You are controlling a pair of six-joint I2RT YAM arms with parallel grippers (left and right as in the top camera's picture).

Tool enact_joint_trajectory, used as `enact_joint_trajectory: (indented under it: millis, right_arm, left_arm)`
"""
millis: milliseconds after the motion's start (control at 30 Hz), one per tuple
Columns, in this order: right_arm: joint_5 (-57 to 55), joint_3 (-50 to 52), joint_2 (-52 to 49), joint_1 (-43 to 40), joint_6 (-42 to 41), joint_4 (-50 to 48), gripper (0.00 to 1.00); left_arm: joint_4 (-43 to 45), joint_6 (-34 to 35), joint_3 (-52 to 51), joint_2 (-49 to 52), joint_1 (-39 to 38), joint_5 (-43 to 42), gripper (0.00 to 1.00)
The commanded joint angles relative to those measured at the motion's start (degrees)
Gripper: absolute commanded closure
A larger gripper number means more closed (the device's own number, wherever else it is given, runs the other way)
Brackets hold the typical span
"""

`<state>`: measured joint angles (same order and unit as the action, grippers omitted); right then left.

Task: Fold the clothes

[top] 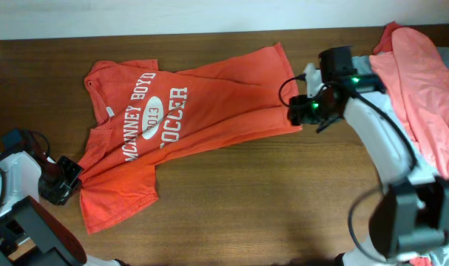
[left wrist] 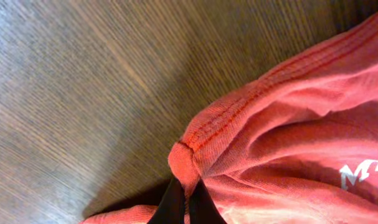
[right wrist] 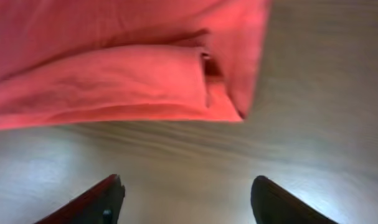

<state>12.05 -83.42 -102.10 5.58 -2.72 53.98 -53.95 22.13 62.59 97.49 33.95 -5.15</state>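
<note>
Left tool [left wrist: 187, 191]: fingers together, clamped on a bunched fold of the T-shirt [top: 180, 111] at a stitched sleeve hem [left wrist: 238, 118]. The pinched cloth sat right at the fingertips. The rest of the sleeve ran off ahead and to one side of that tool, with a bit of white lettering [left wrist: 363, 174] just past the grip. Bare desk [top: 283, 199] filled its other side.

Right tool [right wrist: 185, 186]: fingers [right wrist: 108, 199] wide apart, only desk between them. The shirt's hem corner [right wrist: 229, 99] lay just ahead of the tool, on the wood and doubled over on itself, touching neither finger.

Overhead: the shirt lay spread on the desk between the two tools, print side up, wrinkled, not folded. White text was readable ("BOYD", "2013", "SOCCER"). The left tool was at the sleeve end and the right tool at the opposite hem end, well apart. A pink garment [top: 424, 81] was piled behind the right tool, on the side away from the shirt, and that arm crossed over part of it. Couldn't tell whether it touched the tool.
</note>
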Motion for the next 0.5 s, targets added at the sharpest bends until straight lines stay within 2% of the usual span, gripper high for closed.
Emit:
enact_joint_trajectory:
  millis: [0, 167, 467]
  right_arm:
    - [5.35, -0.26, -6.32, -0.35, 0.94, -3.02, 0.36]
    - [6.45, -0.26, -12.81, -0.35, 0.94, -6.19, 0.37]
    - [7.48, -0.26, -16.65, -0.35, 0.72, -9.18, 0.38]
  left_arm:
    - [0.61, 0.76, 0.79, -0.98, -0.59, -0.24, 1.0]
    - [0.76, 0.76, 0.79, -0.98, -0.7, -0.22, 1.0]
    - [0.74, 0.76, 0.79, -0.98, -0.7, -0.2, 1.0]
